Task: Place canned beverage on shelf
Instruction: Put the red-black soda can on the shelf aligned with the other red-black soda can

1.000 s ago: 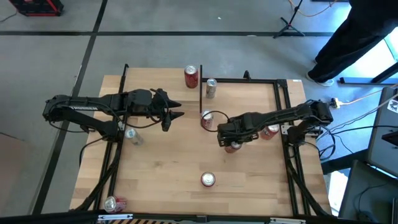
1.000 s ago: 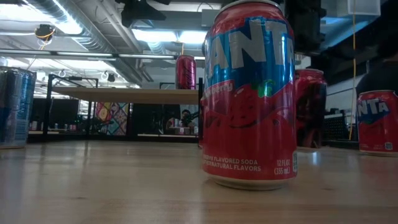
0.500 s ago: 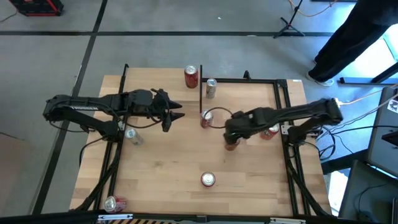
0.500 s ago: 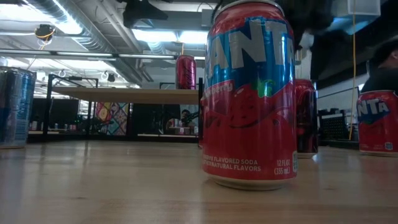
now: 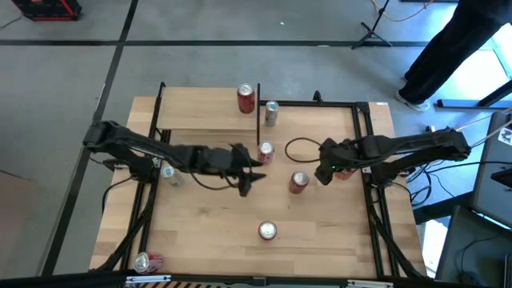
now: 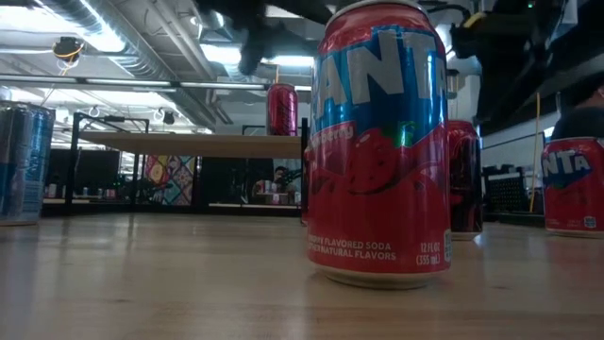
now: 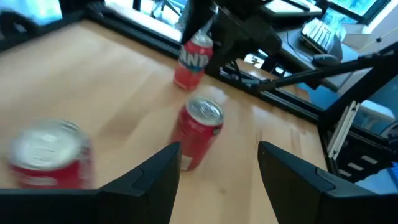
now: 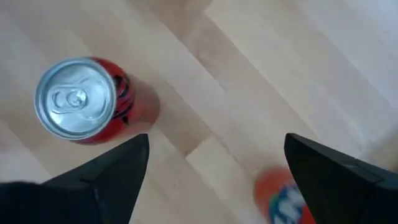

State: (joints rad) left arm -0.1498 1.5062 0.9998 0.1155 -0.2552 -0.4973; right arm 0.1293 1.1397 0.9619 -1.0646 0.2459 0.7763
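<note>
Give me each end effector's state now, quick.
Left end effector: open, empty, facing the middle can.
Right end effector: open, empty, above the table beside that can.

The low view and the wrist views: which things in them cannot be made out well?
- Low view: the big Fanta can hides most of the red can behind it; both hands are dark shapes near the top of the picture.
- Low view: a blue can is cut by the picture's edge.
- Left wrist view: the near can is blurred, label unreadable.
- Right wrist view: an orange-red blurred object is cut off, not identifiable.
</note>
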